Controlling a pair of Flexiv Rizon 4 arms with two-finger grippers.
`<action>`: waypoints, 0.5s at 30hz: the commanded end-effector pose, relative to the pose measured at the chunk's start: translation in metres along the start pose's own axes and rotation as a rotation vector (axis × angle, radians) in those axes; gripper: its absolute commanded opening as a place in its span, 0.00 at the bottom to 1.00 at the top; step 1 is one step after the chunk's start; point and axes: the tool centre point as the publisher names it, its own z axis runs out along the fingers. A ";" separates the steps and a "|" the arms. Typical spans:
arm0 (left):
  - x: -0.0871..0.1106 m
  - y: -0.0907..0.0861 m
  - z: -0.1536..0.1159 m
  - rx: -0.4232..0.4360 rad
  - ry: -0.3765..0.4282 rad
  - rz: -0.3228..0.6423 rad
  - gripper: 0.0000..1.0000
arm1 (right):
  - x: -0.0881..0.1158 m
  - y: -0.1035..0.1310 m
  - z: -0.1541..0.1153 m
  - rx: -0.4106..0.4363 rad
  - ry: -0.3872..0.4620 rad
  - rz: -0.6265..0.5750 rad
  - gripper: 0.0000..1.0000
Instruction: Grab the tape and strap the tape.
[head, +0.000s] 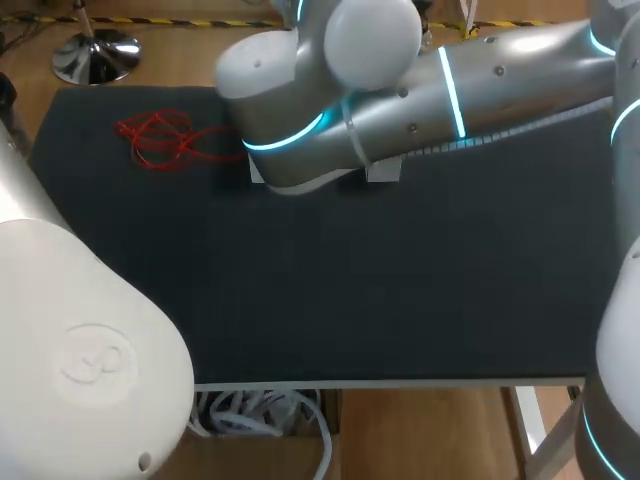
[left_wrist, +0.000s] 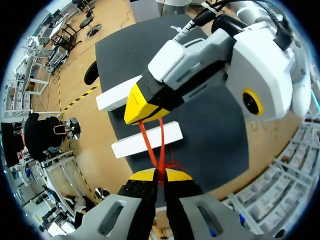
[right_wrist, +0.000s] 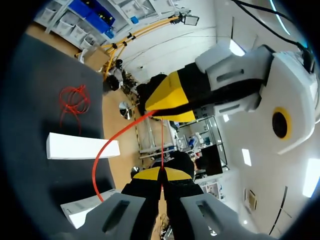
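My left hand (left_wrist: 160, 173) and right hand (right_wrist: 161, 172) are both clamped on the red tape (left_wrist: 148, 145) strung between them above the tabletop (head: 400, 280); it seems light and limp, best pinched near its ends.

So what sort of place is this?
Probably a robotics test bench: a left arm and right arm over a dark table, red tape stretched between their jaws, white blocks nearby.
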 end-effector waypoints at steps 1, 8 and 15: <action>-0.001 -0.001 -0.001 -0.003 0.003 -0.001 0.00 | 0.000 0.005 -0.003 0.007 0.007 -0.003 0.00; -0.001 -0.001 -0.001 -0.003 0.003 -0.001 0.00 | 0.001 0.009 -0.003 -0.004 0.004 -0.001 0.00; -0.001 -0.001 -0.001 -0.003 0.003 -0.001 0.00 | -0.002 0.011 -0.003 -0.003 -0.008 -0.002 0.00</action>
